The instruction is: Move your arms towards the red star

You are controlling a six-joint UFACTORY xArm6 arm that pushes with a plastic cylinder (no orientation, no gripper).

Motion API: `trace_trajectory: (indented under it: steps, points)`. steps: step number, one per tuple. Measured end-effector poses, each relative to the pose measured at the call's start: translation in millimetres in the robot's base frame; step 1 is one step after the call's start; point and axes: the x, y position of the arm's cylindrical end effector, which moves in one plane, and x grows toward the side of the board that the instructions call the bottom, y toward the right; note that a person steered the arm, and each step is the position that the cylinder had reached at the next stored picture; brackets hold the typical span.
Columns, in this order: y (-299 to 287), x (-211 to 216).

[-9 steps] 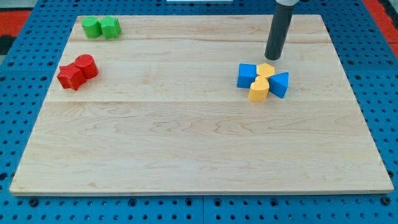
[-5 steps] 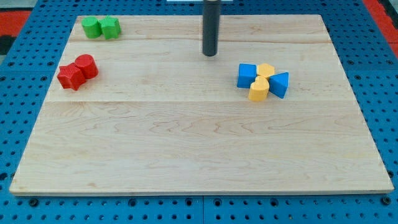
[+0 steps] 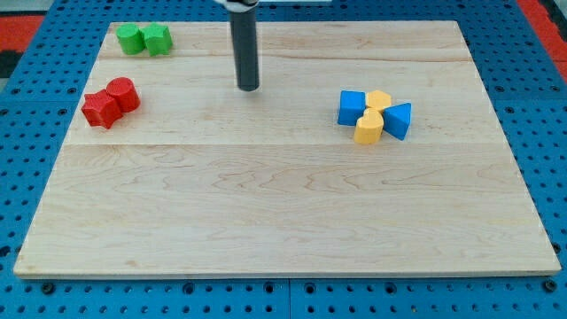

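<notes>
The red star [image 3: 99, 110] lies near the board's left edge, touching a red cylinder [image 3: 122, 94] just to its upper right. My tip [image 3: 248, 88] is on the board in the upper middle of the view, well to the right of both red blocks and apart from every block.
Two green blocks [image 3: 144, 39] sit side by side at the top left corner. At the right, a blue cube [image 3: 352, 107], a blue triangle [image 3: 399, 120] and two yellow blocks [image 3: 369, 127] are clustered together. The wooden board [image 3: 283, 221] rests on a blue pegboard.
My tip has slid left across the top of the board, from above the blue and yellow cluster to the upper middle. No block has moved.
</notes>
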Motion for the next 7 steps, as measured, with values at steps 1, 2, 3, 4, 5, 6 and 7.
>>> trace_trajectory:
  steps: [1,2,3,4,5,6,7]
  points:
    - [-25,28]
    - [-44,51]
    - [-66,77]
    - [-86,107]
    - [-97,117]
    - [-99,117]
    - [-110,117]
